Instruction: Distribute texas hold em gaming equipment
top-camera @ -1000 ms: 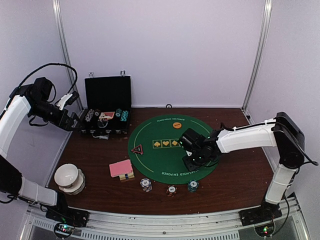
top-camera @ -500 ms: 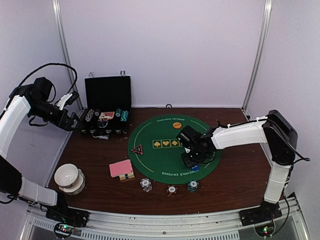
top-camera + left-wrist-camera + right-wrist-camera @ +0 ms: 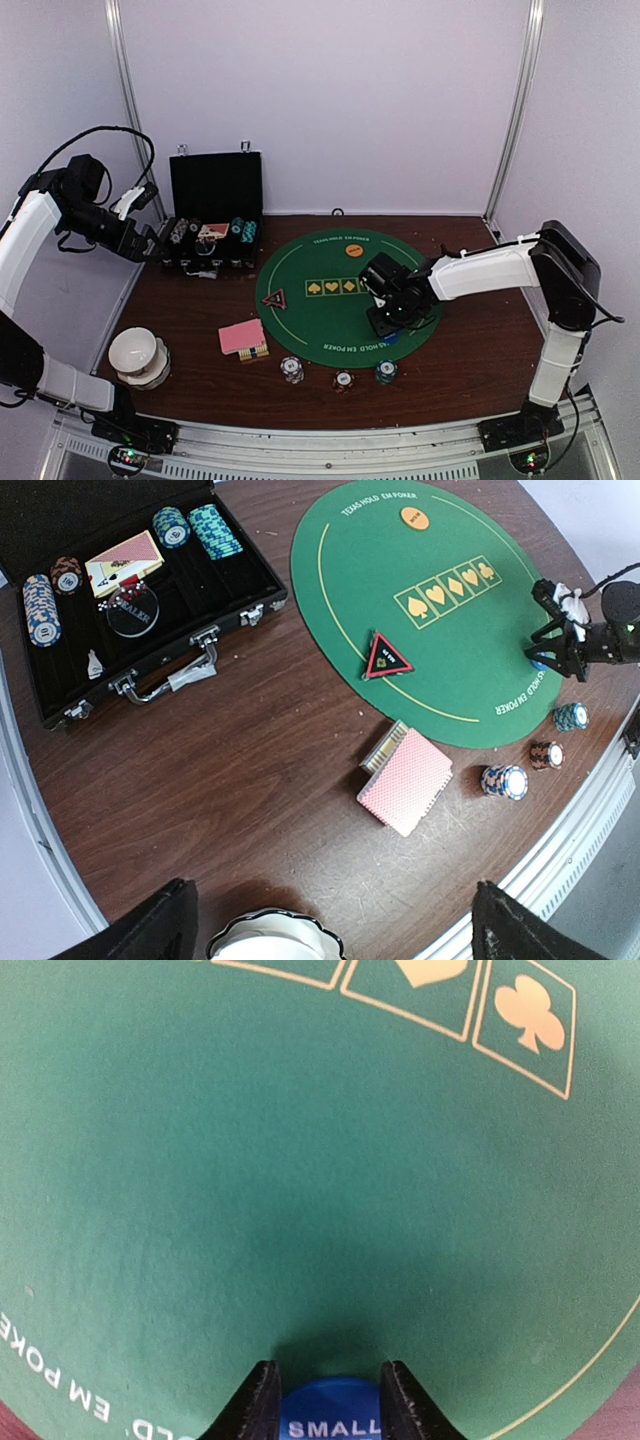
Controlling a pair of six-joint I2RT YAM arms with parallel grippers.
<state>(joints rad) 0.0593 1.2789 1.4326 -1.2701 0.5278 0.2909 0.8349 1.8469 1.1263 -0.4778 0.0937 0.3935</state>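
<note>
From above, the right gripper (image 3: 390, 325) sits at 4 o'clock on the round green mat (image 3: 310, 320), and the left gripper (image 3: 152, 243) hangs beside the black case (image 3: 213, 195). The left wrist camera shows its jaws spread wide above the table (image 3: 250, 760). The right wrist camera shows its jaws part open above a blue disc (image 3: 330, 1426) marked SMALL at 6 o'clock, over the mat.

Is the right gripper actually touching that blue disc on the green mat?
Not touching. In the right wrist view the blue disc lies beneath the right gripper's part-open fingers.
</note>
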